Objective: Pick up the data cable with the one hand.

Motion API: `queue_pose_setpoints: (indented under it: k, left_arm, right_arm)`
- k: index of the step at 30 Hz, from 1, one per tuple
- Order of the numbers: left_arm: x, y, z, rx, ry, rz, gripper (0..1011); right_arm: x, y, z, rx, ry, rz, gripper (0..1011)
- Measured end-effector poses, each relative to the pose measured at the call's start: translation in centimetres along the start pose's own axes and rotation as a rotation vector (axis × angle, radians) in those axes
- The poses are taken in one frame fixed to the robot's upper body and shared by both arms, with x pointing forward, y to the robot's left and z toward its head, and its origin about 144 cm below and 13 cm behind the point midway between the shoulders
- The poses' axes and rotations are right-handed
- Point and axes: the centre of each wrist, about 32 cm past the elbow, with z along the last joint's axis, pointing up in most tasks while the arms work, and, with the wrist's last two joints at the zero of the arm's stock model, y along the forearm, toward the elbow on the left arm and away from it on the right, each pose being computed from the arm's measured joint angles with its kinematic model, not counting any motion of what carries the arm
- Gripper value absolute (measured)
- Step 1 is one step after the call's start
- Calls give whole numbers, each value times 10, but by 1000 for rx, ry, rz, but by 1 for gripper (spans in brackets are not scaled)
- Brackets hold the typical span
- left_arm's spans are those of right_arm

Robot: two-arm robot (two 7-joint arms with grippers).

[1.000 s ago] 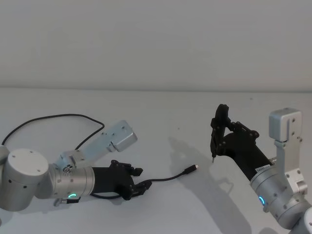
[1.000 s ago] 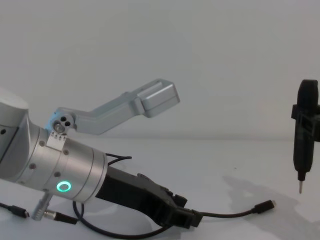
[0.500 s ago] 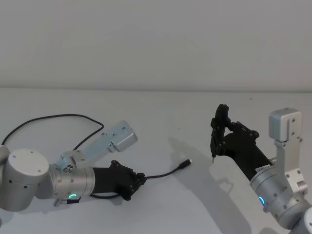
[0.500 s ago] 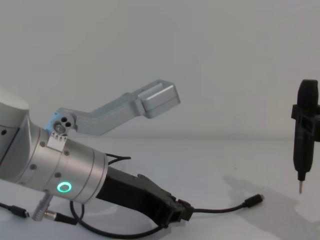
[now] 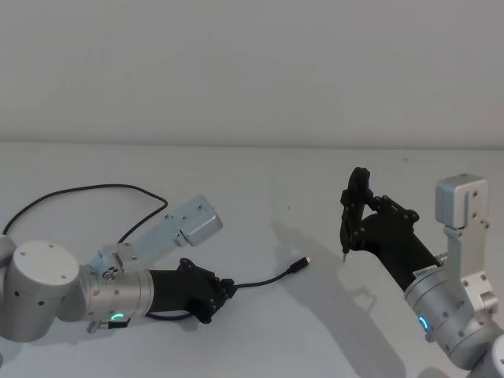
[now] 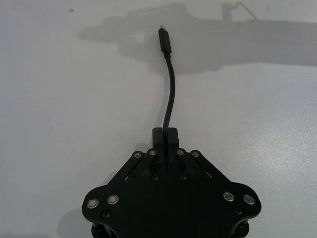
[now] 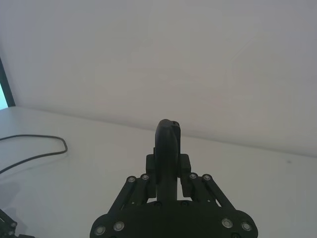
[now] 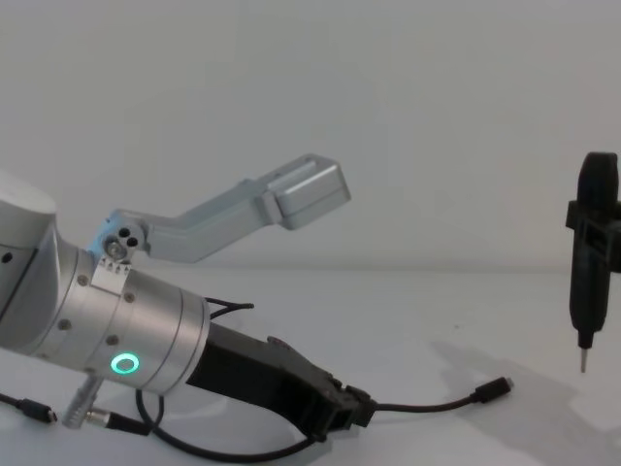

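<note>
Left claw (image 5: 224,290) clamped shut on the data cable (image 5: 272,279), low over the white worktop (image 5: 260,181).

Its 2 fingers (image 6: 157,135) pinch the black cord between them, some way back from the end. From there the free length arcs forward and to the right, ending in the slim plug (image 5: 299,265) with its silvery tip. Well apart on the right, the right claw (image 5: 352,228) is closed around a narrow black upright tool (image 8: 592,262), pin tip pointing down above the worktop.
</note>
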Motion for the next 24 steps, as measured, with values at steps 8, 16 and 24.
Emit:
queue_pose_setpoints:
  k: [8,16,24]
  left_arm:
    - [-3,2,1,-35,-50,19,48]
    - [-5,8,8,-130,-120,43,48]
    - [-7,16,19,-231,-172,58,48]
  right_arm:
    - [1,0,9,35,-3,13,274]
    - [3,3,22,85,-3,31,274]
    - [4,5,31,119,6,44,275]
